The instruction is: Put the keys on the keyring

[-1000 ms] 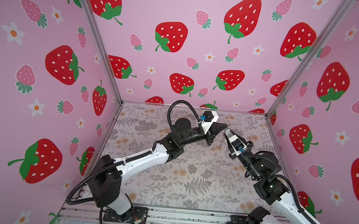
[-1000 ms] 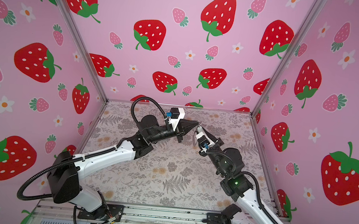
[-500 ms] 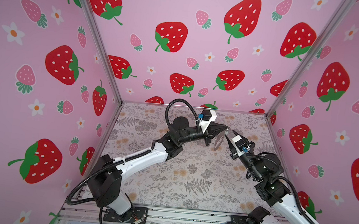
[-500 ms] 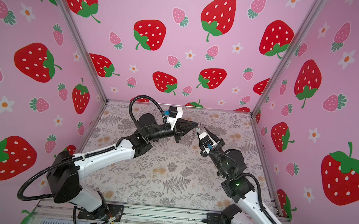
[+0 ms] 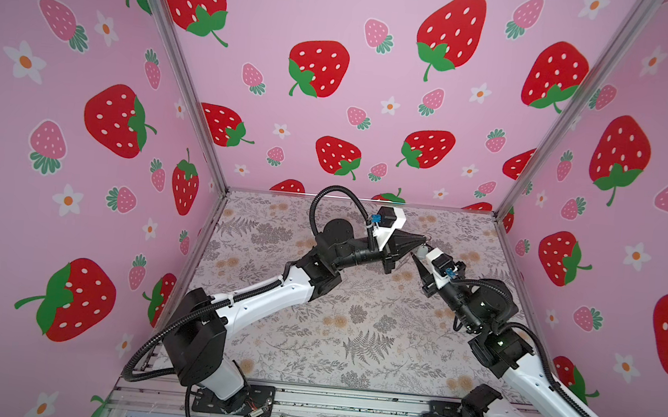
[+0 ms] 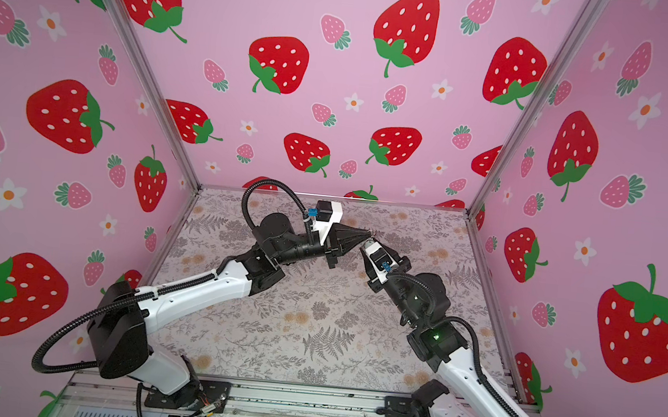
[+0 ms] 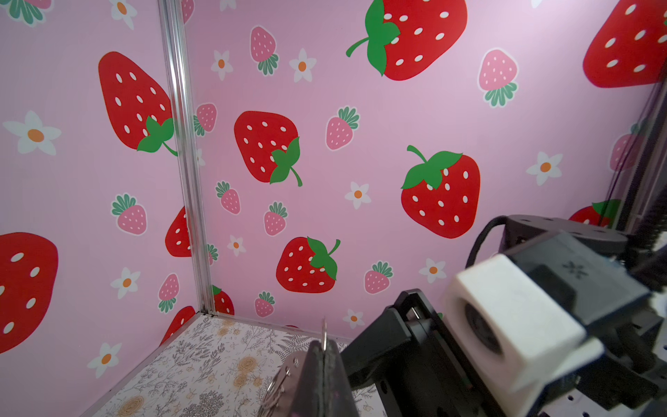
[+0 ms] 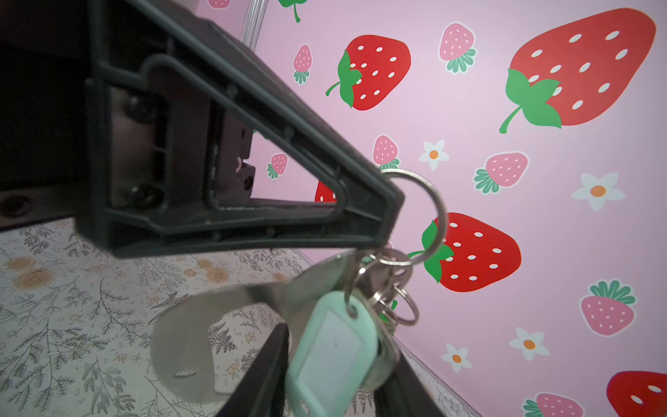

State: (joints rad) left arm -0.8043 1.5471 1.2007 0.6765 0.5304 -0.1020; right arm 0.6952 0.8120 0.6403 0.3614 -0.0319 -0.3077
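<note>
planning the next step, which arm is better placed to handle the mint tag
Right. The left gripper is shut on the big ring, holding it up; the right gripper straddles the hanging mint tag.

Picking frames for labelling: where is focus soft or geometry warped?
Right wrist view: mint key tag and keyring plate blurred, large ring sharper. Left wrist view: the white camera housing is soft, walls crisp. Both top views: frame posts splay outward.

here's the table [image 5: 353, 336] [image 6: 311, 341] in both top views, a pale cloth printed with grey ferns and tan blossoms; at its near edge a metal rail [image 5: 347, 405] carries the left arm base [image 5: 223, 391] and right arm base [image 5: 476, 405].
</note>
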